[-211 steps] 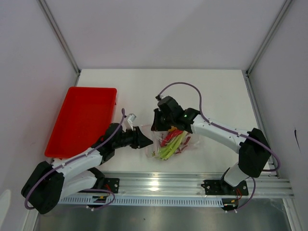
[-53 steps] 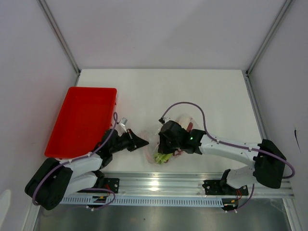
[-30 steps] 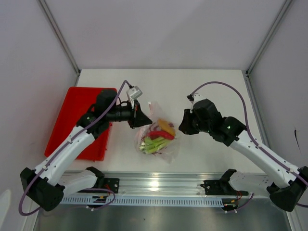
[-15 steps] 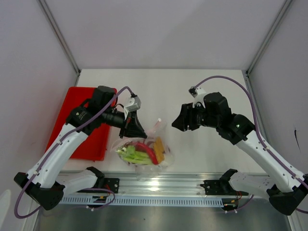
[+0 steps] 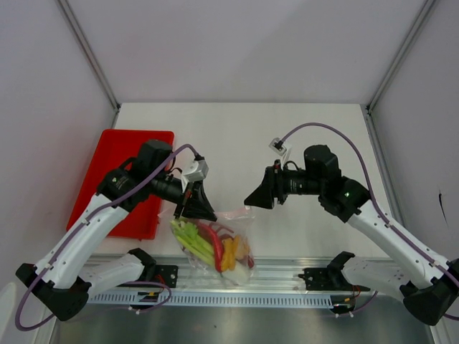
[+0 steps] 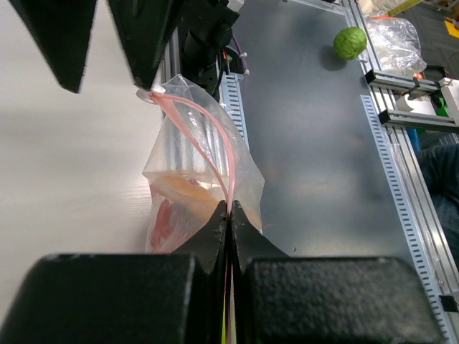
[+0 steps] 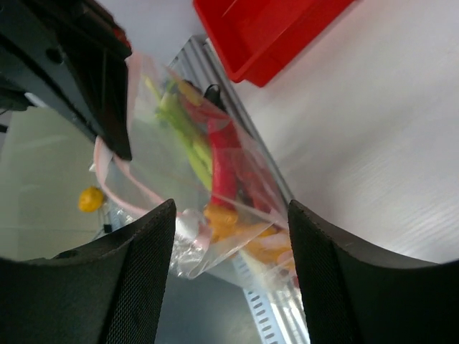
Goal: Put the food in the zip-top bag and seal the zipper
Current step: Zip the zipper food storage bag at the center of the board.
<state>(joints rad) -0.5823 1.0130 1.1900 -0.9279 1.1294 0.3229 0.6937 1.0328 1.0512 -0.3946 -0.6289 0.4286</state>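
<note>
The left hand (image 6: 228, 215) pinches one end of the zipper (image 6: 215, 136), so the zip-top bag (image 5: 215, 240) dangles over the table's (image 5: 237, 136) near edge (its mouth looks unsealed), and with the right hand (image 5: 251, 199) spread and apart, the food (image 5: 215, 249) could spill.

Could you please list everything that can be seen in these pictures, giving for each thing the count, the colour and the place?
zip-top bag: one, clear, held up at the table's near edge.
zipper: one, pink-red, along the bag's mouth.
light green stalks: several, green, inside the bag.
red chili: one, red, inside the bag.
yellow-orange pieces: a few, inside the bag.
red tray: one, red, on the table's left side.
table: one, white.
green ball: one, on the grey surface off the table.
left tool: black, shut on the zipper.
right tool: black, open, holding nothing, right of the bag.
</note>
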